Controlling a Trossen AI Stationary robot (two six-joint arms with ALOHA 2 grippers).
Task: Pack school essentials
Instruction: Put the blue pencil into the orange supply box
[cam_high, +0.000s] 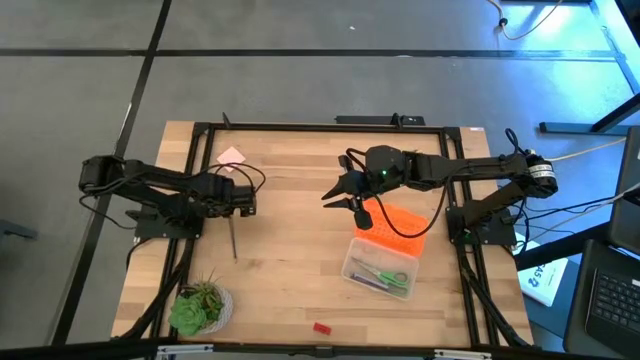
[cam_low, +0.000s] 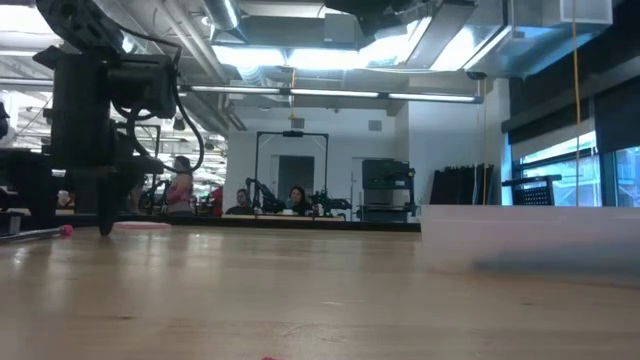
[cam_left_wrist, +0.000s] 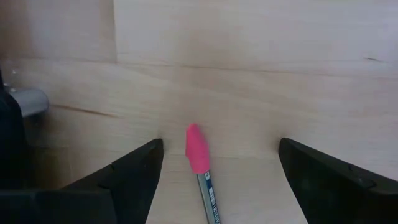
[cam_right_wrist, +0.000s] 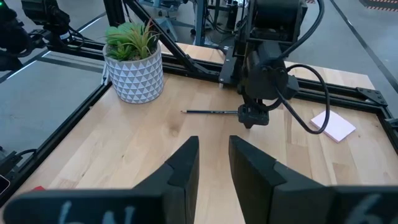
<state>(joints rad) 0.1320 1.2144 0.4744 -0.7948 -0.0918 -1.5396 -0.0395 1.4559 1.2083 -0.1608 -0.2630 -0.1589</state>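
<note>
I look down on my wooden bench from above. Closest to me, near the front edge, lies the small red eraser. To its left stands the green potted plant in a white pot. A bit farther in, on the right side, sits the clear plastic box. Inside it I see the green-handled scissors and the purple pen. The orange lid leans on the far end of the box. My right gripper hangs over the middle of the bench, just beside the lid, and its jaws are close together with only a thin gap and nothing in them. On the left side a thin dark pencil lies on the wood, pointing toward me. My left gripper is down over the far end of that pencil. Its jaws are wide open, one on each side of the pencil's pink eraser tip, and they do not touch it. Farther back, near the far left corner, lies the pink square note pad. From bench height I see people sitting far off in the room behind the bench.
</note>
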